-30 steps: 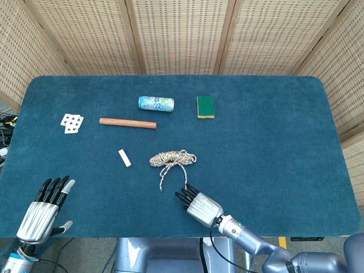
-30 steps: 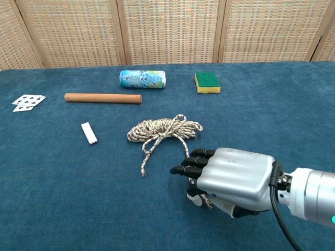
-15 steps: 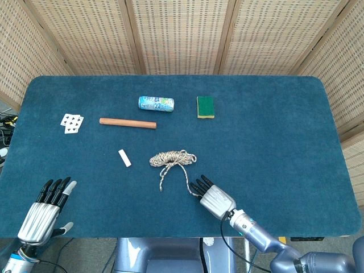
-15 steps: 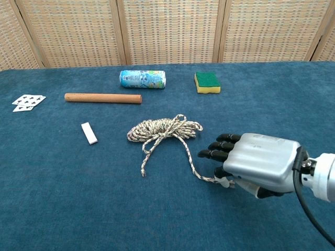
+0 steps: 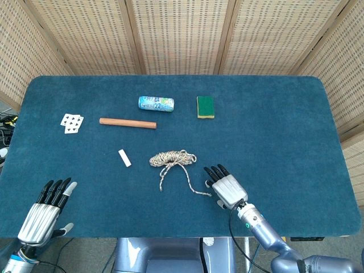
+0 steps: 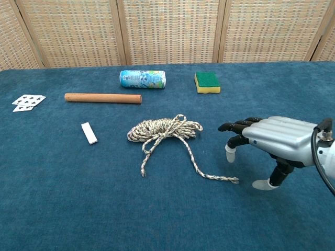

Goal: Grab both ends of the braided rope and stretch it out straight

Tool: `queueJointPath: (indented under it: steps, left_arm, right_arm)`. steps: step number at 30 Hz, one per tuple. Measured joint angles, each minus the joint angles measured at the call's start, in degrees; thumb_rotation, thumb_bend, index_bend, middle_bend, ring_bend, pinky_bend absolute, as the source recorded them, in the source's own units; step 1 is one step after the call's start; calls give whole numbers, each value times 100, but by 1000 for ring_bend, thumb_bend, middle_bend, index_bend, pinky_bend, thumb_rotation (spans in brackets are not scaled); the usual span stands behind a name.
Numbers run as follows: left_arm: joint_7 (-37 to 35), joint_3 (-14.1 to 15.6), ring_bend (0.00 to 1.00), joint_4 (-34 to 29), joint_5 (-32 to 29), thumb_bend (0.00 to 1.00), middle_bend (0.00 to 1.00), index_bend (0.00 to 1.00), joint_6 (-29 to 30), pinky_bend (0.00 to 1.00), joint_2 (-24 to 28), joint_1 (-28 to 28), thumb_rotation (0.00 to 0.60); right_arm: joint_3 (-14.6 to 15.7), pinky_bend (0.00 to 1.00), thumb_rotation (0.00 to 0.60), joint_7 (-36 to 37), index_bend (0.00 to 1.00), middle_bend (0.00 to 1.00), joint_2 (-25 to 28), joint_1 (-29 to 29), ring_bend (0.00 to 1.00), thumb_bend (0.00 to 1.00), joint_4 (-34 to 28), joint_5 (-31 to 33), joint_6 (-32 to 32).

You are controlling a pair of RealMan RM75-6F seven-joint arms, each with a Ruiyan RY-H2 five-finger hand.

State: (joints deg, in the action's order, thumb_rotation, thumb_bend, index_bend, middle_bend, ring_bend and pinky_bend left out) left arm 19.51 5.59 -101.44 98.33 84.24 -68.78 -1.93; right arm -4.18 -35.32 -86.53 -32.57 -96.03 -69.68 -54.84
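The braided rope [image 5: 172,157] lies mostly coiled in the middle of the table, and the coil [image 6: 165,128] also shows in the chest view. One loose end [image 6: 142,172] points toward the front. The other tail runs right and ends on the cloth [image 6: 233,180]. My right hand [image 5: 226,189] hovers just right of that tail end, fingers spread, holding nothing; in the chest view the right hand [image 6: 272,138] has its thumb and fingertips a little apart from the rope. My left hand [image 5: 42,211] rests open at the front left edge, far from the rope.
A wooden rod [image 5: 127,123], a drink can [image 5: 156,103] and a green sponge [image 5: 205,106] lie behind the rope. Playing cards [image 5: 71,122] sit at the far left, and a small white block [image 5: 124,157] lies left of the coil.
My right hand moved right, pulling one loose rope tail along, then let it go. The tail now lies on the cloth. The left hand stayed put.
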Motion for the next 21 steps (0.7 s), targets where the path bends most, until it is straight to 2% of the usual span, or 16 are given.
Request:
queueJointPath:
  steps: [7, 12, 21]
  left_arm:
    - [-35, -6, 0, -12, -40, 0, 0, 0, -21, 0, 31, -12, 600]
    - [-49, -3, 0, -13, -44, 0, 0, 0, -28, 0, 41, -18, 600]
    - [-34, 18, 0, -37, -47, 0, 0, 0, -60, 0, 57, -25, 600]
  right_arm:
    - [-121, 0, 600, 96, 421, 0, -423, -10, 0, 241, 73, 576, -79]
    - [-70, 0, 600, -4, 440, 0, -673, -56, 0, 273, 335, 659, -173]
    - [-104, 0, 600, 116, 462, 0, -817, -120, 0, 349, 467, 827, -221]
